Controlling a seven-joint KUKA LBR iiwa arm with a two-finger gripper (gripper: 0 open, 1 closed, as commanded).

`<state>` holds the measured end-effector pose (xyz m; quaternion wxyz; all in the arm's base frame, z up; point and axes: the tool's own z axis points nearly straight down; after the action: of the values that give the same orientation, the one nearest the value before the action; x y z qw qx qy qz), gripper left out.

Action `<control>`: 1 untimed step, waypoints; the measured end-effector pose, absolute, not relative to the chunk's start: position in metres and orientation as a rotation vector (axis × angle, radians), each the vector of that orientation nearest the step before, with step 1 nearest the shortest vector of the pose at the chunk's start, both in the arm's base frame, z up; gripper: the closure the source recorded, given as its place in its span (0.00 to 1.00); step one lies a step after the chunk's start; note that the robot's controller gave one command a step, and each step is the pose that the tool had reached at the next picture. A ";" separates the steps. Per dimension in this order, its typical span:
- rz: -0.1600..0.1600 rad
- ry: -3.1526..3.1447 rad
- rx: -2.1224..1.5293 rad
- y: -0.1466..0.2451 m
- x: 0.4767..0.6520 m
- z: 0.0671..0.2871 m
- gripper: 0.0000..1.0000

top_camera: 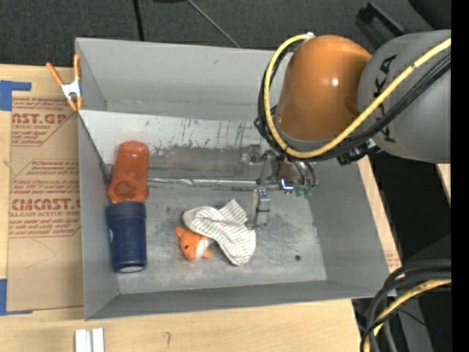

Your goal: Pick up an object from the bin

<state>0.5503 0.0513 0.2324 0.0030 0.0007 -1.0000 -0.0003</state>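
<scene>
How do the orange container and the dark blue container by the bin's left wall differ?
Colour: the orange container is bright orange, the dark blue container navy. Place: the orange one lies nearer the back wall, the blue one nearer the front. Both lie lengthwise along the left wall, end to end.

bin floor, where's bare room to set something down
Bare floor lies right of the striped cloth, toward the right wall, and along the back between the orange bottle and the gripper. Crowded: the left wall, with bottle and blue cup, and the centre, with cloth and orange toy.
</scene>
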 end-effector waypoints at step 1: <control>-0.002 -3.144 0.001 0.051 0.552 0.237 0.00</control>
<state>0.5516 0.0511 0.2373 -0.0011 0.0004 -1.0000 -0.0007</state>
